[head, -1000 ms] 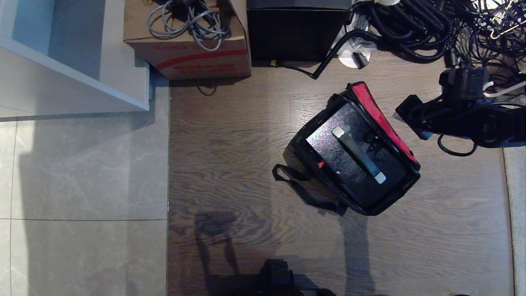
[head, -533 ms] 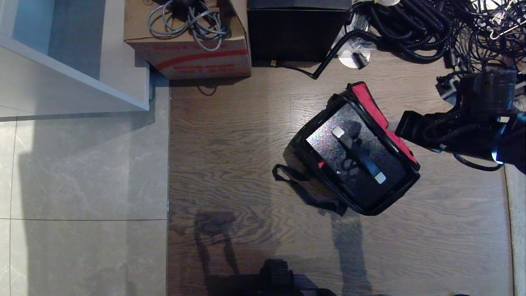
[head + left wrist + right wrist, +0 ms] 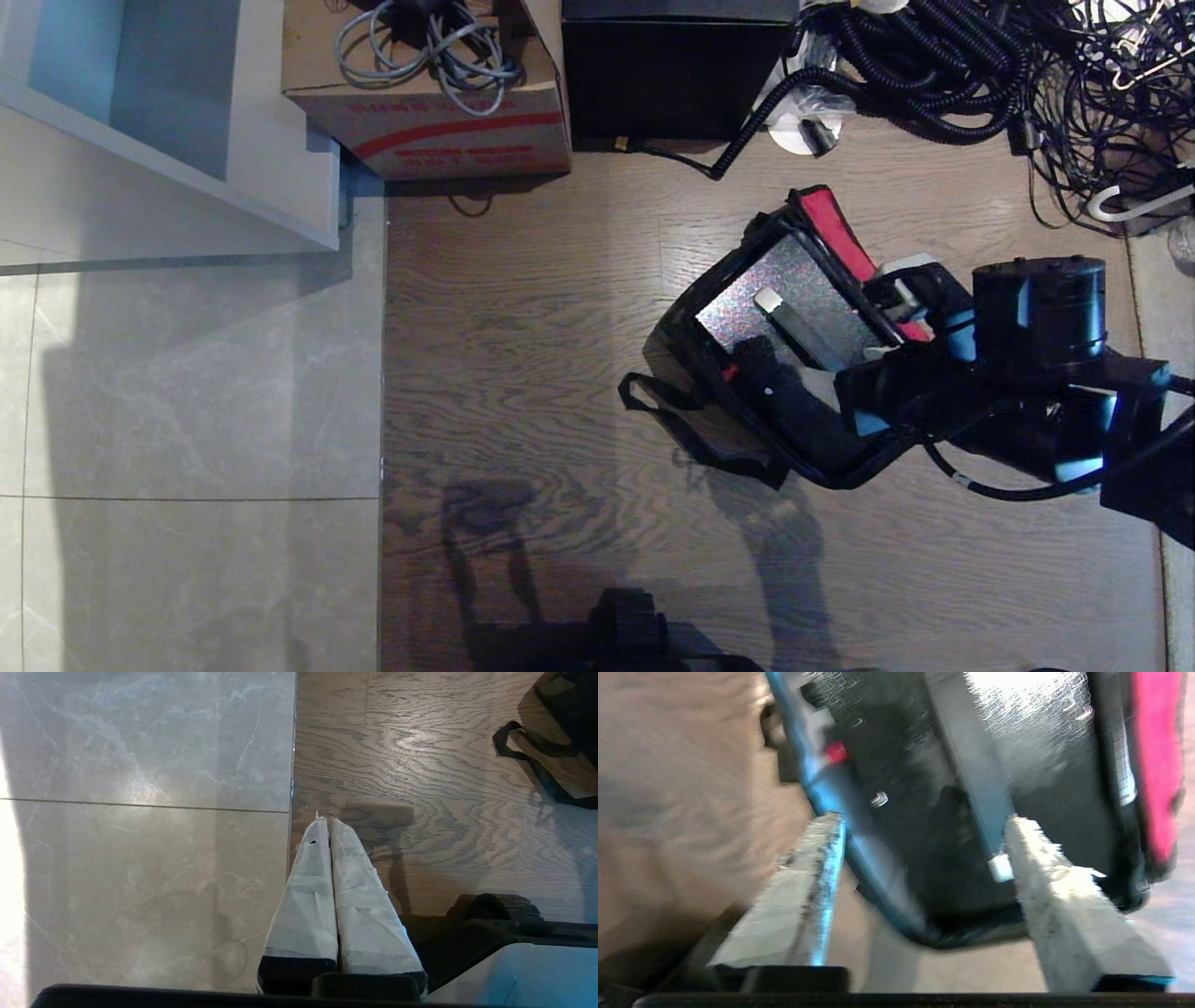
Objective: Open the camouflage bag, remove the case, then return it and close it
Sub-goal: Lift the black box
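The camouflage bag (image 3: 709,373) lies open on the wood floor, its lid (image 3: 834,231) standing up with the red lining showing. Inside sits the case (image 3: 780,280), glittery grey-black, with its black handle (image 3: 801,327) lying across the top. My right gripper (image 3: 889,313) hovers over the bag's near right end, open and holding nothing. In the right wrist view the right gripper (image 3: 924,823) straddles the bag's rim (image 3: 873,868), with the handle's silver end (image 3: 1001,868) beside one finger. My left gripper (image 3: 327,820) hangs shut and parked over the seam between tile and wood.
A red-striped cardboard box (image 3: 439,121) with cables and a plain black cube box (image 3: 672,75) stand at the back. Coiled black cables (image 3: 934,65) pile at the back right. A white cabinet (image 3: 187,140) is at the left. The bag's strap (image 3: 653,392) trails on the floor.
My right arm has swung in from the right and now sits over the bag's near right end. Its fingers have spread apart. The bag and case have not moved.
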`<state>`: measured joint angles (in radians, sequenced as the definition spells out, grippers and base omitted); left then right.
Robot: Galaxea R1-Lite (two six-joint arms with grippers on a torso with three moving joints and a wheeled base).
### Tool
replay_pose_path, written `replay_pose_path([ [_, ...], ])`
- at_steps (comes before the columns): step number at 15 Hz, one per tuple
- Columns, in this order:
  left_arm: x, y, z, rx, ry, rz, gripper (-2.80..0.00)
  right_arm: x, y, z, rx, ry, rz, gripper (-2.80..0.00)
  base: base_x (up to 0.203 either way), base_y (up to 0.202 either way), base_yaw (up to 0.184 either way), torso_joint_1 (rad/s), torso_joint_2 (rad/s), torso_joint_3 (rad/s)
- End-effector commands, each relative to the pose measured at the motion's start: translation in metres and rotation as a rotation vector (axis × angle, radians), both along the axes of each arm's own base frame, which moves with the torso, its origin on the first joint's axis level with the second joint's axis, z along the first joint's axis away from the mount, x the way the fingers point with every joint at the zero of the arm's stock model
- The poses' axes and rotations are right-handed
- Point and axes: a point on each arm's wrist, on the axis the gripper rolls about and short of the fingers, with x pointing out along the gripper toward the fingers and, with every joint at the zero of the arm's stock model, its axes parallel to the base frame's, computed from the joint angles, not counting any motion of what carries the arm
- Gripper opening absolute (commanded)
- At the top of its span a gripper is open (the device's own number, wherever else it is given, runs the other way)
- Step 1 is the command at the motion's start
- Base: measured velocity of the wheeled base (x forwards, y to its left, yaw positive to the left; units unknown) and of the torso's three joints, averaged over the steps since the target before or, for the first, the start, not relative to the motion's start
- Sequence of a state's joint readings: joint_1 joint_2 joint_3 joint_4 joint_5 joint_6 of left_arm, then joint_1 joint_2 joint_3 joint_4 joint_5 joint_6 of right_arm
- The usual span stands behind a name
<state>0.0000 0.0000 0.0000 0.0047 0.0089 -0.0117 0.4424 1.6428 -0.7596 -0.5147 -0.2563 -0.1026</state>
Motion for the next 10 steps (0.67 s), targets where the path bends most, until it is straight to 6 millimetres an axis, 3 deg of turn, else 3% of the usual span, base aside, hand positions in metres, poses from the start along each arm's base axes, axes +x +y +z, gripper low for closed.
replay_pose_path([
  [1, 0.000, 0.000, 0.000, -0.001, 0.000, 0.000, -2.80, 0.008, 0.011, -0.017, -0.069, -0.042, -0.070, 0.00, 0.000, 0.000, 0.000, 0.000, 0.00, 0.000],
  [4, 0.000, 0.000, 0.000, -0.001, 0.000, 0.000, -2.80, 0.008, 0.024, -0.026, -0.283, -0.105, -0.245, 0.00, 0.000, 0.000, 0.000, 0.000, 0.00, 0.000],
  [6, 0.000, 0.000, 0.000, -0.001, 0.000, 0.000, -2.80, 0.010, 0.029, -0.036, -0.491, -0.088, -0.243, 0.00, 0.000, 0.000, 0.000, 0.000, 0.00, 0.000],
  [10, 0.000, 0.000, 0.000, -0.001, 0.000, 0.000, -2.80, 0.015, 0.048, -0.054, -0.660, -0.053, -0.166, 0.00, 0.000, 0.000, 0.000, 0.000, 0.00, 0.000],
])
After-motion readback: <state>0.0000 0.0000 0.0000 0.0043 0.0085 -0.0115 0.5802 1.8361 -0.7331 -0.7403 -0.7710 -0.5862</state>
